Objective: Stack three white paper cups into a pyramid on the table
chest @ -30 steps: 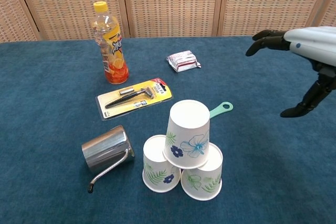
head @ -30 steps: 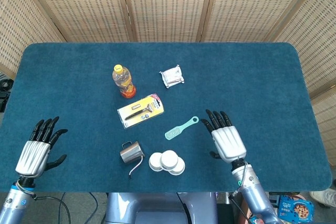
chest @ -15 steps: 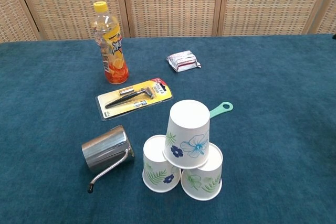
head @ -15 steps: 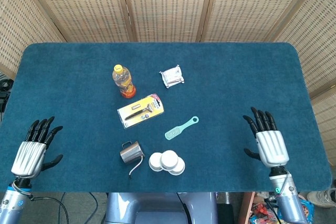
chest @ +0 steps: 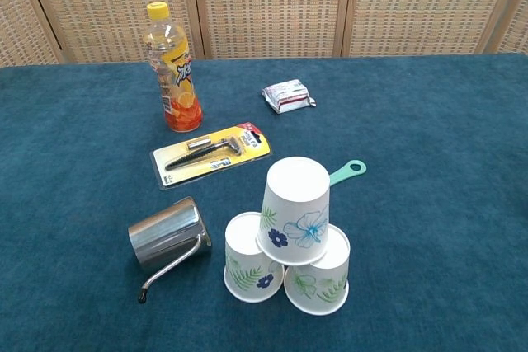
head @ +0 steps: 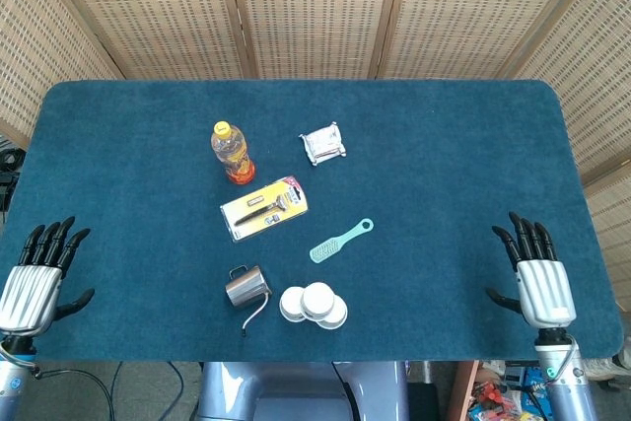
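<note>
Three white paper cups with flower and leaf prints stand upside down as a pyramid near the table's front edge. The top cup (chest: pixel 294 209) (head: pixel 317 297) rests on the left cup (chest: pixel 248 270) (head: pixel 293 305) and the right cup (chest: pixel 320 283) (head: pixel 335 314). My left hand (head: pixel 35 281) hovers at the front left corner, empty, fingers spread. Far from the cups, my right hand (head: pixel 537 278) is at the front right edge, fingers spread and holding nothing. Neither hand shows in the chest view.
A steel pitcher (chest: pixel 167 235) lies just left of the cups. A teal brush (chest: pixel 347 172) sits behind them. Further back are a packaged razor (chest: pixel 211 153), an orange drink bottle (chest: pixel 174 71) and a small wrapped packet (chest: pixel 288 96). Wicker screens stand behind the table.
Both hands have drawn back toward the table's front corners; the right hand moved far right, away from the cups, and left the chest view. The cup pyramid has not moved.
</note>
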`<state>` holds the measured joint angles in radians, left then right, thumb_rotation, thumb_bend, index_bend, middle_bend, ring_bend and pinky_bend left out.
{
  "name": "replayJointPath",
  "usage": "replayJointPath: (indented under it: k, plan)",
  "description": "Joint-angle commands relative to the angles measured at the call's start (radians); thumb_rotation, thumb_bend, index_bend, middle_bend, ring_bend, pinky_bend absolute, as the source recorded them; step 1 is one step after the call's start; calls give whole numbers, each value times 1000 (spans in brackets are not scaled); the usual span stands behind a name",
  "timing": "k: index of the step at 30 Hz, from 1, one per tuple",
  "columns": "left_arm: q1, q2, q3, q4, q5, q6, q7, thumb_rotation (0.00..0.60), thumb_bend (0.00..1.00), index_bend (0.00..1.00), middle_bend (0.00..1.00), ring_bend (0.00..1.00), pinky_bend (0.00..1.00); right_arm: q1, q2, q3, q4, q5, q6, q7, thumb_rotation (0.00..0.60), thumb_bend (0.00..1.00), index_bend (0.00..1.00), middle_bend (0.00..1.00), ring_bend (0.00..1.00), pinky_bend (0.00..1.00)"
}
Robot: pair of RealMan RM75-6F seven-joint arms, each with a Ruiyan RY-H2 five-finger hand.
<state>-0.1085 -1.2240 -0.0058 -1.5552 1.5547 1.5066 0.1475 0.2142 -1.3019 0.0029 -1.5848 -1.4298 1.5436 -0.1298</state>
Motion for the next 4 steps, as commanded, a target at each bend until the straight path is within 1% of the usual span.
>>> replayJointPath:
  k: [1, 4]
  plan:
    - [-1, -3, -2, 3, 3, 2, 0, 600, 225, 99, 0, 0, 0, -5, 1, 8, -3, -16, 7, 8, 600, 76, 172, 0, 0, 0]
    - [3, -5, 0, 0, 14, 13, -1, 600, 225, 98, 0, 0, 0, -12, 5, 12, -9, -33, 15, 10, 600, 76, 172, 0, 0, 0]
